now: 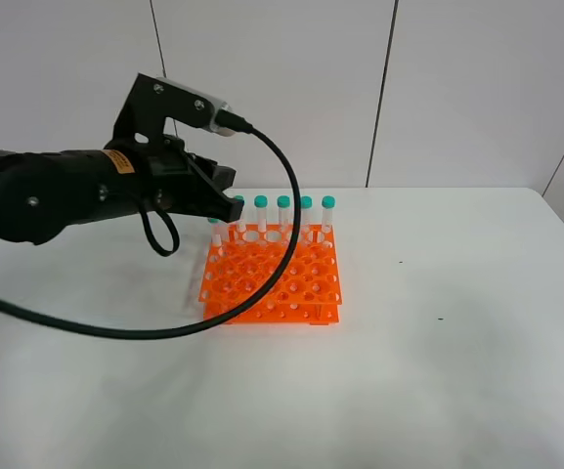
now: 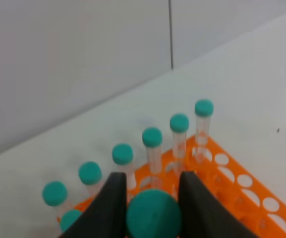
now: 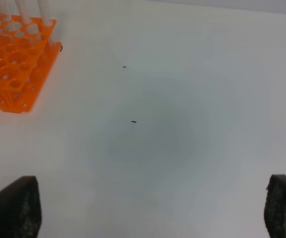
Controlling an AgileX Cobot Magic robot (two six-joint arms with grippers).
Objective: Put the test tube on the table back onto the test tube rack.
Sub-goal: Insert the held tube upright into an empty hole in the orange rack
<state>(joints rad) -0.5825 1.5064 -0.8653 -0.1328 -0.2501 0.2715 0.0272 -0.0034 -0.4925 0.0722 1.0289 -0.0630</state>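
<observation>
black l gripper (image 2: 151, 182) pinching tube (image 2: 153, 217)

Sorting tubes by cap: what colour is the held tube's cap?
Teal-green cap, clearest in the left wrist view.

Tubes (image 1: 283, 207) in far row of rack (image 1: 272, 285)

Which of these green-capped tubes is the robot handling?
Find the orange rack on the white table, teal-capped tubes lining its far edge. At its far left corner, one tube is pinched by the left tool; the others stand free.
</observation>
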